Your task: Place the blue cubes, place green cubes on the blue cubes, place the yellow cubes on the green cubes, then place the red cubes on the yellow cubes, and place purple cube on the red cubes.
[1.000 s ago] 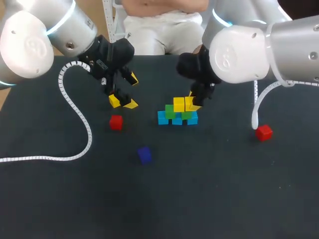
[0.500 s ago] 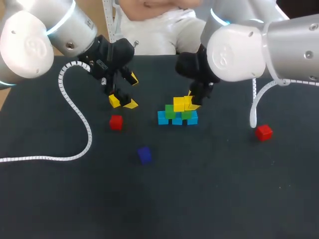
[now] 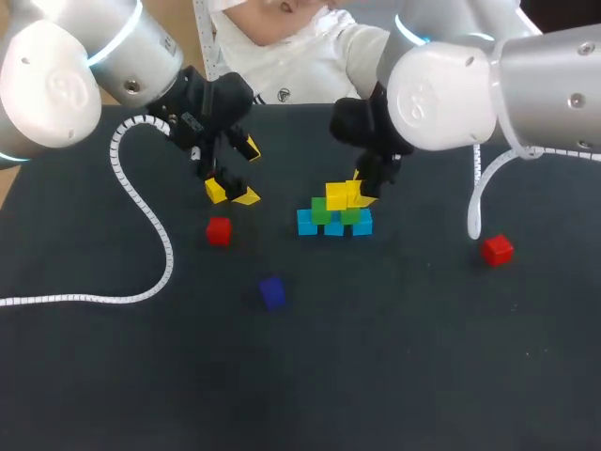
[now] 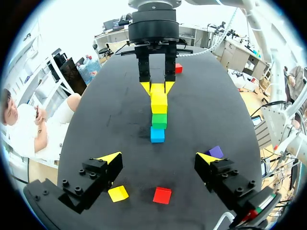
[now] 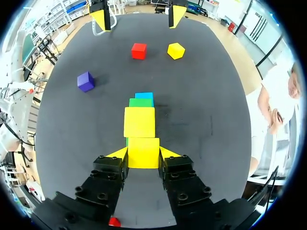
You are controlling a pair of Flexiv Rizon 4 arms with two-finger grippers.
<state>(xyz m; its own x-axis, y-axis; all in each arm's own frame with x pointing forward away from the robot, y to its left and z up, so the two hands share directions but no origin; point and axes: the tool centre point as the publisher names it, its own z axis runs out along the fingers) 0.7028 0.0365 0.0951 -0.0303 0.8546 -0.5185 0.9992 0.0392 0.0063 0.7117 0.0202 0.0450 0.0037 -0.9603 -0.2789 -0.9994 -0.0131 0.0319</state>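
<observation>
Right fingers [image 5: 118,153] pinching one yellow cube [image 5: 143,152] of three, left fingers [image 4: 110,158] spread, two red cubes [image 3: 218,230]

Three blue cubes [image 3: 334,227] sit in a row, two green cubes [image 3: 322,213] on them, one yellow cube [image 3: 337,198] atop. A second yellow cube [image 3: 358,193] beside it is clamped in the right pincer [image 5: 143,152]. A third yellow cube [image 3: 216,191], one red cube [image 3: 218,230], another red cube [image 3: 497,249] and the purple cube [image 3: 272,291] lie loose, apart.

No legible text, labels, numbers
</observation>
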